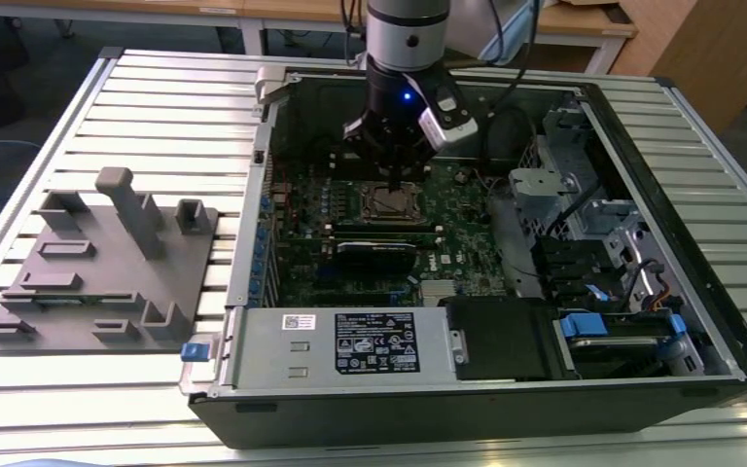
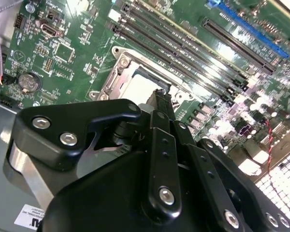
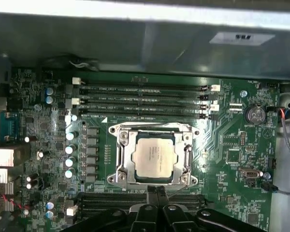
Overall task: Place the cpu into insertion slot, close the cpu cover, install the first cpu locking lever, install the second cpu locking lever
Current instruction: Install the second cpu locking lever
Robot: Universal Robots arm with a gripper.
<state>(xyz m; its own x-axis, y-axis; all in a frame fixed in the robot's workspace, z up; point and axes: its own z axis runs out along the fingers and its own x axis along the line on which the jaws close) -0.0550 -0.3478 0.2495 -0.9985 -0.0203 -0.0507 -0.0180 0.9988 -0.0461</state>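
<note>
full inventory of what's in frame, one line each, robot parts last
cpu: 1, silver-grey, seated in the insertion slot
insertion slot: 1, silvery rim, middle of the motherboard
cpu cover: 1, silvery frame, lying around the cpu
motherboard: 1, green, inside the computer case
memory slots: several, black, beside the insertion slot
coin battery: 1, silver, near the board's edge
computer case: 1, black, open on the table
power supply: 1, grey with a label, at the case's near edge
fixture tray: 1, grey, at the exterior view's left
table: 1, slatted aluminium
tool: 1, black, just above the board beside the insertion slot
</note>
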